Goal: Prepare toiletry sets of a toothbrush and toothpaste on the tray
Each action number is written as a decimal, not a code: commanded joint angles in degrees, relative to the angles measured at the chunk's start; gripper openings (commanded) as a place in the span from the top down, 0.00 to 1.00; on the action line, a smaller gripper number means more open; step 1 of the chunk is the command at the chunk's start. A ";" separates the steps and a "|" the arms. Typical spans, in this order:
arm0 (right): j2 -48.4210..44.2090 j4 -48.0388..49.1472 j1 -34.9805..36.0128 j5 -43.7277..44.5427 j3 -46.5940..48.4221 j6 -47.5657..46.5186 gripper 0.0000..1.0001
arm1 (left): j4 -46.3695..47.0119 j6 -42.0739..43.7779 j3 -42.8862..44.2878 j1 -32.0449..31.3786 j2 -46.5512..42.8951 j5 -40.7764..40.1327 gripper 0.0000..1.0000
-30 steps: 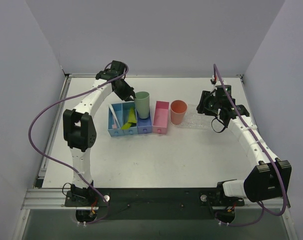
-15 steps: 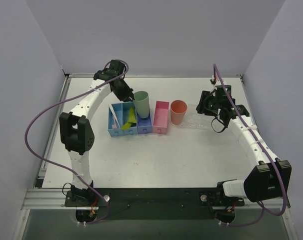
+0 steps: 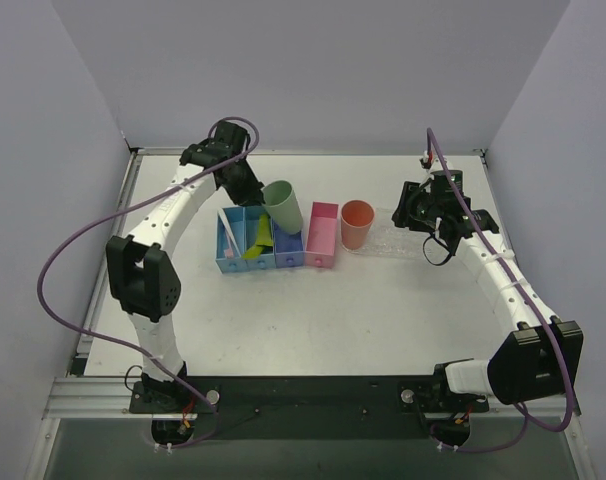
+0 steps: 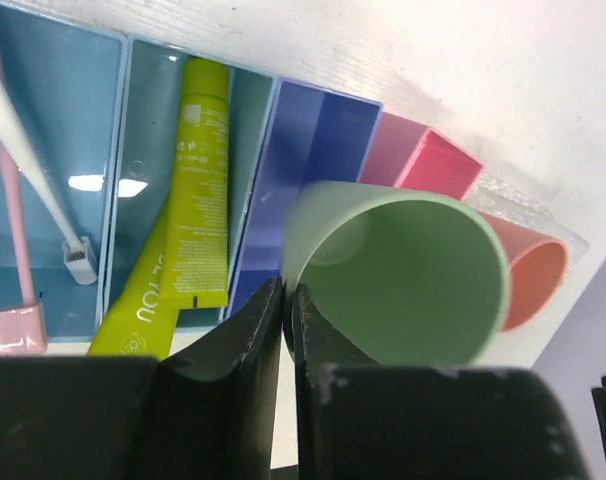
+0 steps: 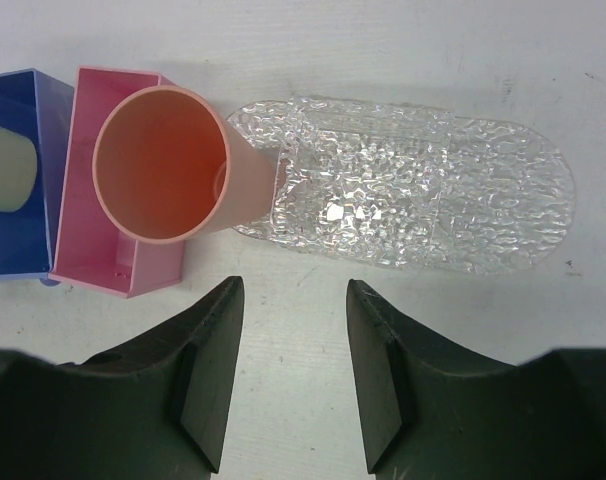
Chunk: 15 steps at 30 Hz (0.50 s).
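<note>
Grey walls close the tabletop (image 3: 383, 310) on the left, back and right. Everything stands in one row across its middle, and a wide stretch of tabletop lies between that row and the arm bases.

The left arm arches over from the left, and its left hand (image 4: 287, 290) comes down behind the bins (image 3: 233, 262). Its fingers are pressed nearly together on the rim of the green cup (image 4: 403, 280), which is tilted over the dark blue bin. The right arm reaches forward along the right side. The right hand (image 5: 294, 287) hovers with its fingers well apart, holding nothing, just near of the tray (image 5: 423, 190).

There are three bins side by side and one pink box (image 3: 321, 240) touching their right end. There are two cups, the green one and an orange cup (image 5: 163, 165) at the tray's left end. I cannot tell whether the orange cup stands on the tray's edge or just beside it. The white toothbrush (image 4: 28, 150) lies in the leftmost bin beside a pink stick (image 4: 13, 230). Two toothpaste tubes (image 4: 203, 170) lie overlapping in the middle bin. The single clear tray lies flat at the row's right end.
</note>
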 commanded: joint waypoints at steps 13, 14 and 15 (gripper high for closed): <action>-4.46 -2.32 0.59 -0.15 2.19 0.87 0.60 | 15.67 8.40 -11.17 -1.15 -17.22 -0.34 1.00; -4.55 -2.50 0.85 -0.15 2.63 0.88 0.60 | 15.76 9.28 -11.00 -2.11 -17.66 -1.91 1.00; -4.73 -3.02 1.03 -0.15 4.02 1.05 0.61 | 15.84 11.20 -10.65 -2.73 -18.36 -2.71 1.00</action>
